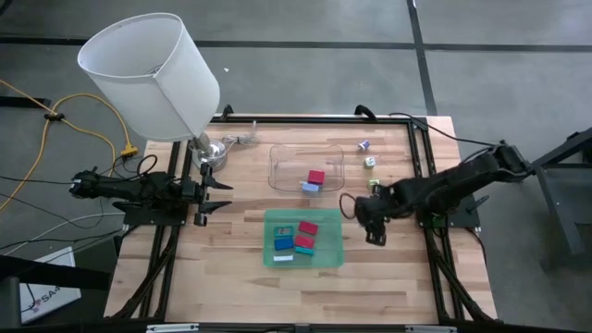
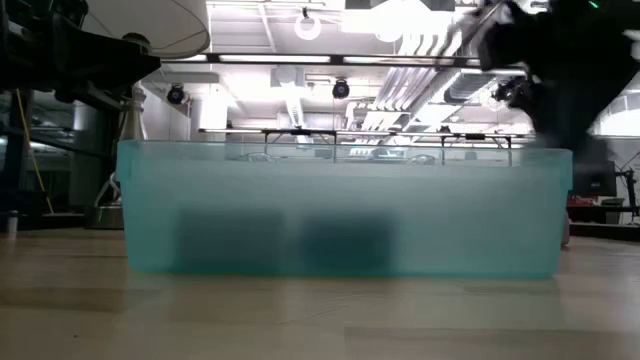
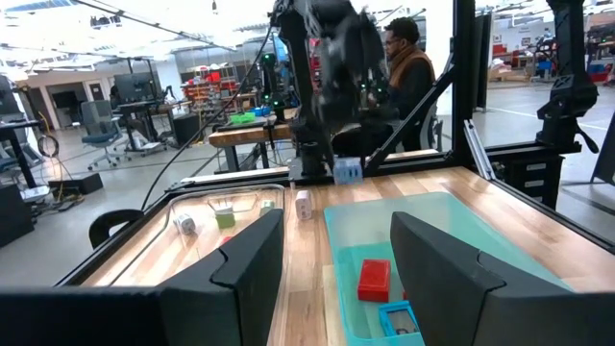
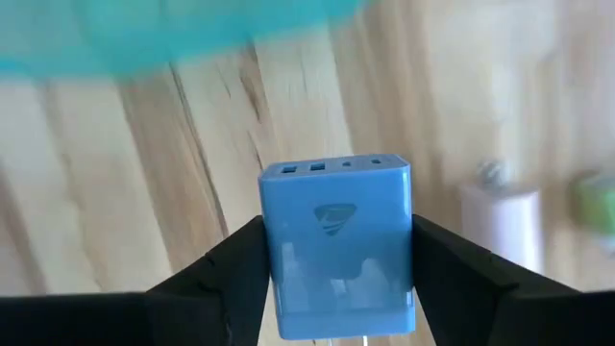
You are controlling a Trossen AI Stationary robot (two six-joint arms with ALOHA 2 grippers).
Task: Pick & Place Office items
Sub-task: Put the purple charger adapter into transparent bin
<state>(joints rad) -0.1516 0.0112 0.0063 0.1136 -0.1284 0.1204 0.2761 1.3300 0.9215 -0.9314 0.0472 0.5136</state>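
From above I see my right gripper [image 1: 370, 225] beside the green tray [image 1: 326, 260]; the left gripper [image 1: 211, 194] waits by the lamp [image 1: 153, 74], jaws spread. On my right wrist view, the jaws pinch a blue block [image 4: 336, 245] above the table [image 4: 115, 192].

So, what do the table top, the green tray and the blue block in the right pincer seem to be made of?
Table top: probably wood, pale planks with visible grain, matte. Green tray: likely translucent plastic, since shapes show dimly through its frosted wall in the low view. Blue block, between the fingers of the right pincer: seemingly smooth moulded plastic, with a pressed emblem and soft sheen.
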